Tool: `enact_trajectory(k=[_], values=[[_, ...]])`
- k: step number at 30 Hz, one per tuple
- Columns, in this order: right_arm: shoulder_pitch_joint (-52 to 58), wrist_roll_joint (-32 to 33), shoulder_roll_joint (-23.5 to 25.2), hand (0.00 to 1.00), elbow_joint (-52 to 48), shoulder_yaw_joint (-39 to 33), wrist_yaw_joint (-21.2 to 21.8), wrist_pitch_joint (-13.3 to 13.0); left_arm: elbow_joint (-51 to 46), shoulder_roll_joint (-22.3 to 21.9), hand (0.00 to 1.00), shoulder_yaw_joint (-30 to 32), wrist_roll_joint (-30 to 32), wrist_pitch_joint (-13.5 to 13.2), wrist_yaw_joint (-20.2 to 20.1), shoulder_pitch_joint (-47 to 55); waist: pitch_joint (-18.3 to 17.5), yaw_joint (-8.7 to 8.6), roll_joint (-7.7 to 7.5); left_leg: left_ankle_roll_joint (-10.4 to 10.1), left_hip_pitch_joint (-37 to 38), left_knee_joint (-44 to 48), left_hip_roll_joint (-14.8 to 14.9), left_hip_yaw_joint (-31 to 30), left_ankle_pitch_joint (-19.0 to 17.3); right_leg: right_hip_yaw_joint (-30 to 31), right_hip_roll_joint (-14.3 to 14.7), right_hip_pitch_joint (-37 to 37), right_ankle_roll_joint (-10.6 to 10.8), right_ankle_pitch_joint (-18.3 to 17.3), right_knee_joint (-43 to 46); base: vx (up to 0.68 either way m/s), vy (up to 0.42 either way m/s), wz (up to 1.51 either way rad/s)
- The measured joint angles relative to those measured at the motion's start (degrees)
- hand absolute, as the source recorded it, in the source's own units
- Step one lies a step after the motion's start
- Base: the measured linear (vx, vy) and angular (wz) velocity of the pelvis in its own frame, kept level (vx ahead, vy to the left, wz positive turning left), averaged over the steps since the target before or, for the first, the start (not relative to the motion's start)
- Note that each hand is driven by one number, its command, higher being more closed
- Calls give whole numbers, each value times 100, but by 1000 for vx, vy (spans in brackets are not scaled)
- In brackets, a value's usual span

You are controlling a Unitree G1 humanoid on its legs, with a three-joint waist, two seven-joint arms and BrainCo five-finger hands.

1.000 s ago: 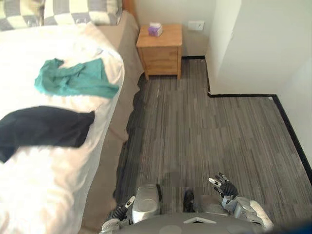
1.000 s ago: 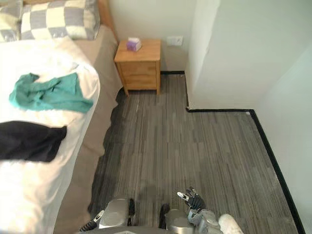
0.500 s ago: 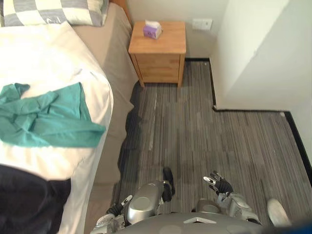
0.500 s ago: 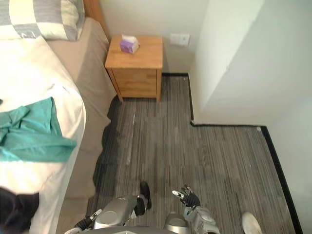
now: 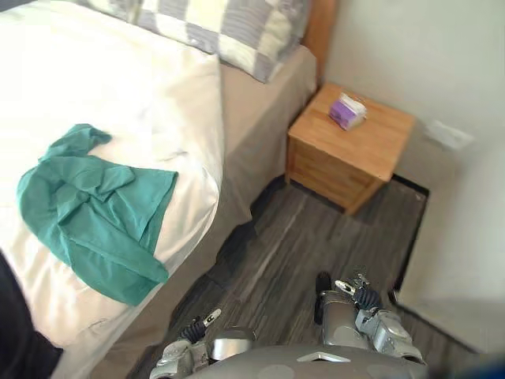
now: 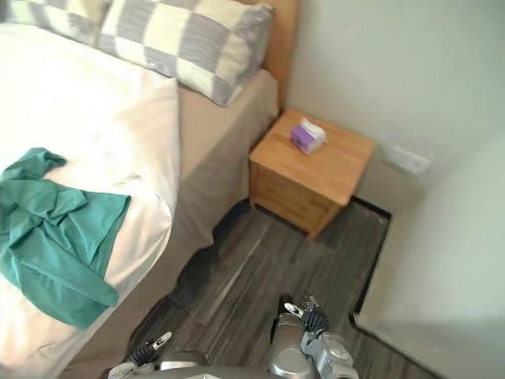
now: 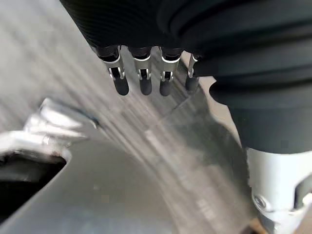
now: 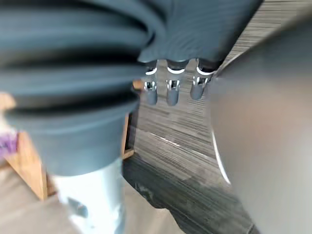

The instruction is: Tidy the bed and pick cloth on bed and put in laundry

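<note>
1. I log the left robot hand (image 5: 180, 359): fingers straight and slack, holding nothing, low beside the bed (image 5: 118, 71).
2. I log the right robot hand (image 5: 377, 322): equally loose and empty, above the floor (image 5: 292, 229).
3. I log the teal cloth (image 5: 95, 209): crumpled near the bed's edge, long axis running across the bed's width.
4. I log the black cloth (image 5: 16, 332): further footward.
</note>
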Motion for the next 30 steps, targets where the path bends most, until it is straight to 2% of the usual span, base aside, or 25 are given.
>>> enact_trajectory(k=[1, 2, 3, 4, 5, 6, 7, 8, 10, 11, 12, 14, 15, 16, 17, 19, 22, 23, 24, 26, 27, 30], values=[[166, -200, -25, 0, 185, -137, -20, 441, 70, 66, 0, -36, -388, -21, 575, 11, 68, -114, -133, -95, -893, 809, 795, 2646, 314, -1301, -219, 1773, -217, -300, -947, 1025, -927, 252], [173, -244, -78, 0, 178, -181, 11, 499, 69, -7, 0, -42, -383, -26, 652, 19, 14, -124, -5, -22, -1046, 208, 768, 3035, 531, -1475, -231, 1916, -196, -312, -1018, 863, -732, 228], [168, -244, -87, 0, 174, -181, 24, 510, 76, -35, 0, -43, -383, -23, 653, 27, 3, -124, 51, -26, -1116, 29, 769, 3069, 706, -1497, -207, 1931, -155, -338, -1028, 230, -97, 36], [158, -249, -90, 0, 146, -180, 46, 539, 80, -81, 0, -28, -379, -22, 656, 86, -45, -107, 147, 45, -1290, -361, 798, 3209, 1449, -1554, -145, 1980, -10, -459, -1032, 220, -8, 38], [83, -239, -58, 0, 162, -254, 26, 565, 71, -66, 0, -20, -365, -8, 650, 117, -95, -128, 111, 146, -1302, -555, 654, 3349, 1412, -1765, -207, 2014, 83, -574, -975, 214, 7, 68], [93, -243, -53, 0, 179, -295, 27, 604, 17, -9, 0, -33, -320, -22, 647, 122, -112, -147, 44, 205, -1274, -769, 510, 3395, 1530, -1977, -307, 2072, 116, -594, -984, 181, -2, 135], [167, -224, 30, 0, 231, -397, 75, 722, -48, 66, 0, -11, -238, -49, 652, 126, -137, -219, -193, 341, -1264, -1174, 232, 3394, 1771, -2417, -467, 2229, 169, -584, -1125, 160, 22, 199], [234, -231, 63, 0, 237, -534, 199, 818, -57, 126, 0, -10, -158, -94, 682, 66, -221, -275, -282, 447, -1252, -1592, -33, 3292, 1981, -2910, -585, 2382, 261, -539, -1286, 154, 50, 241], [277, -232, -34, 0, 391, -657, 257, 931, -105, 45, 0, -22, -159, -96, 635, 53, -295, -87, -204, 547, -1233, -2162, -205, 3215, 1905, -3309, -577, 2472, 296, -535, -1271, 117, 102, 170], [211, -216, -3, 0, 401, -676, 251, 931, -95, 72, 0, -46, -121, -13, 602, 79, -276, -64, -246, 668, -1150, -2479, -342, 3086, 2020, -3367, -650, 2498, 309, -527, -1092, 120, 128, 104], [152, -141, 28, 0, 409, -688, 219, 932, -91, 120, 0, -54, -117, 39, 577, 98, -259, -64, -289, 695, -1036, -2700, -423, 2973, 2084, -3370, -710, 2538, 316, -523, -897, 112, 133, 110], [73, 157, 211, 0, 404, -686, 119, 910, -83, 250, 0, -233, -81, 195, 474, 157, -246, -1, -390, 716, -791, -2973, -556, 2763, 2130, -3240, -866, 2530, 319, -520, -347, 73, 86, 68], [75, 371, 279, 0, 397, -685, 78, 903, -77, 312, 0, -337, 120, 277, 375, 163, -248, 8, -424, 734, -658, -3095, -653, 2490, 2117, -2894, -1054, 2409, 307, -481, 315, 73, 68, 87], [96, 543, 306, 0, 329, -708, 36, 816, -66, 388, 0, -507, 276, 355, 309, 138, -254, -63, -436, 806, -630, -3124, -723, 2135, 2048, -2166, -1195, 1993, 37, -301, 1253, 80, 60, 134], [102, 726, 311, 0, 230, -770, 18, 784, -4, 462, 0, -650, 372, 432, 239, 57, -229, -202, -394, 877, -653, -3111, -734, 1815, 1989, -1464, -1048, 1678, 152, -639, 1679, 101, 13, 144], [217, 964, 303, 0, 166, -926, -50, 751, 117, 509, 0, -733, 588, 610, 150, -85, -228, -331, -391, 905, -637, -3096, -713, 1373, 1970, -352, -674, 1304, 275, -1099, 1837, 127, -6, 148], [391, 1025, 367, 0, 178, -1039, -63, 447, 161, 470, 0, -708, 695, 721, 142, -89, -236, -315, -364, 848, -497, -3134, -661, 1253, 1894, 573, -548, 853, 333, -1127, 1361, 110, -18, 69], [385, 1001, 409, 0, 189, -1037, -37, 346, 209, 455, 0, -707, 728, 725, 137, -73, -262, -321, -338, 783, -463, -3130, -588, 1270, 1854, 823, -395, 793, 487, -1032, 848, 111, -78, 21], [383, 1001, 444, 0, 212, -1033, -15, 320, 214, 453, 0, -706, 740, 725, 137, -56, -299, -323, -339, 735, -461, -3128, -541, 1278, 1840, 883, -317, 783, 577, -942, 518, 119, -134, 5], [405, 1002, 514, 0, 278, -986, 13, 305, 214, 520, 0, -709, 759, 724, 105, -43, -429, -303, -495, 504, -442, -3132, -489, 1421, 1830, 793, -128, 804, 528, 109, -541, 122, -178, -23], [397, 1003, 528, 0, 352, -922, 7, 314, 237, 550, 0, -713, 780, 724, 92, -56, -456, -283, -548, 455, -400, -3160, -482, 1530, 1828, 589, -127, 854, 487, 175, -778, 154, -237, -67], [389, 1198, 427, 0, 360, -849, -176, 378, 330, 504, 0, -774, 793, 722, 105, -189, -507, -305, -426, 264, -350, -3245, -310, 1940, 1821, 658, 100, 1065, 476, 168, -1598, 137, -205, -69]])
